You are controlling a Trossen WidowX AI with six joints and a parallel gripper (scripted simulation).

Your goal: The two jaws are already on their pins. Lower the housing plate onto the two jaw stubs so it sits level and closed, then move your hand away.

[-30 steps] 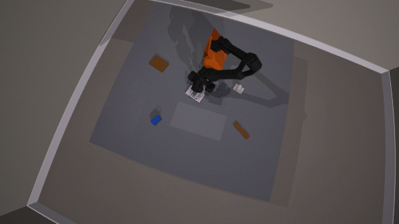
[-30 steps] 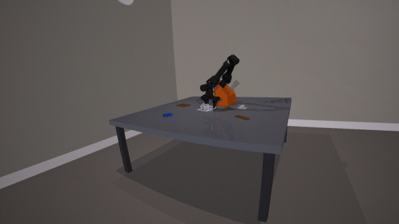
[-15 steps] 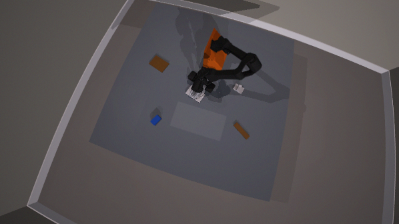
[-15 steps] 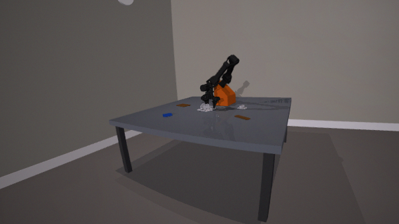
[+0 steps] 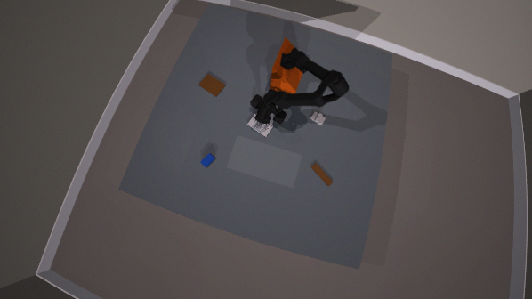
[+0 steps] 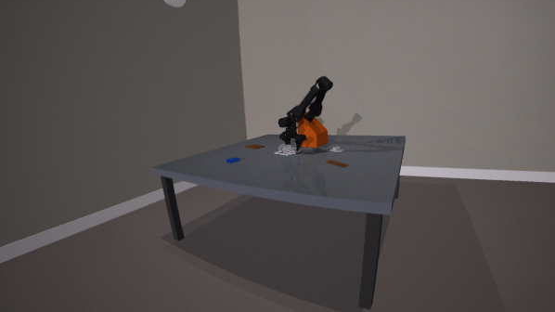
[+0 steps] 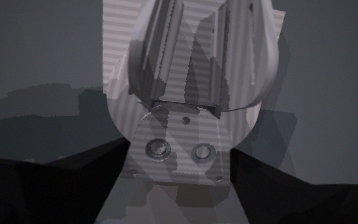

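My gripper (image 5: pixel 268 117) (image 6: pixel 293 146) (image 7: pixel 178 146) points down and is shut on the housing plate. The pale housing plate (image 7: pixel 181 134) lies between the two dark fingers in the wrist view, with a round pin or stub end showing in each of its two large holes. The left jaw (image 7: pixel 145 55) and right jaw (image 7: pixel 254 60) stretch away beyond the plate, apart from each other. Beneath is the pale base (image 5: pixel 266 133) (image 7: pixel 111 35) on the table. The stubs under the plate are hidden, so I cannot tell whether it sits level and closed.
The grey table (image 5: pixel 191 215) (image 6: pixel 260 175) also holds a small pale part (image 5: pixel 318 117) (image 6: pixel 336 149), a blue block (image 5: pixel 207 160) (image 6: pixel 233 160), a brown block (image 5: pixel 212 84) (image 6: pixel 254 147) and a long brown block (image 5: pixel 322 174) (image 6: pixel 337 163). The orange arm base (image 5: pixel 286 81) (image 6: pixel 316 135) stands behind.
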